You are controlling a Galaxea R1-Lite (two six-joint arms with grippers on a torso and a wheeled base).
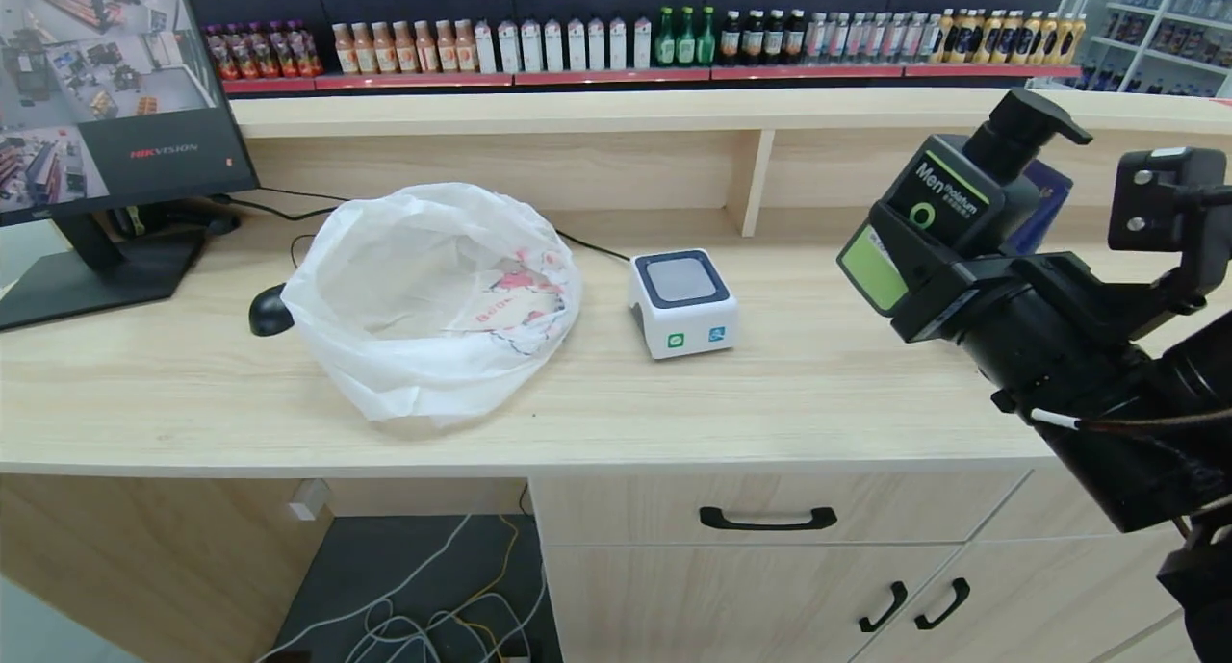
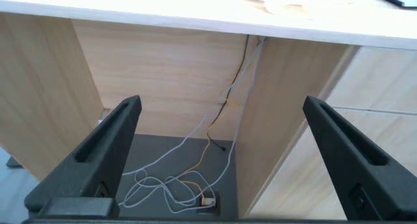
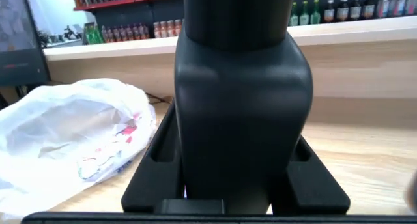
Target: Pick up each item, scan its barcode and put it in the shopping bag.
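My right gripper is shut on a black pump bottle with a green label, held above the right end of the counter, to the right of the white barcode scanner. In the right wrist view the dark bottle stands between the fingers. The white plastic shopping bag lies open on the counter left of the scanner; it shows too in the right wrist view. My left gripper is open and hangs below the counter edge, facing the recess with cables.
A monitor stands at the far left of the counter, with a black mouse beside the bag. A raised wooden ledge runs behind, with shelves of bottles beyond. Drawers sit under the counter.
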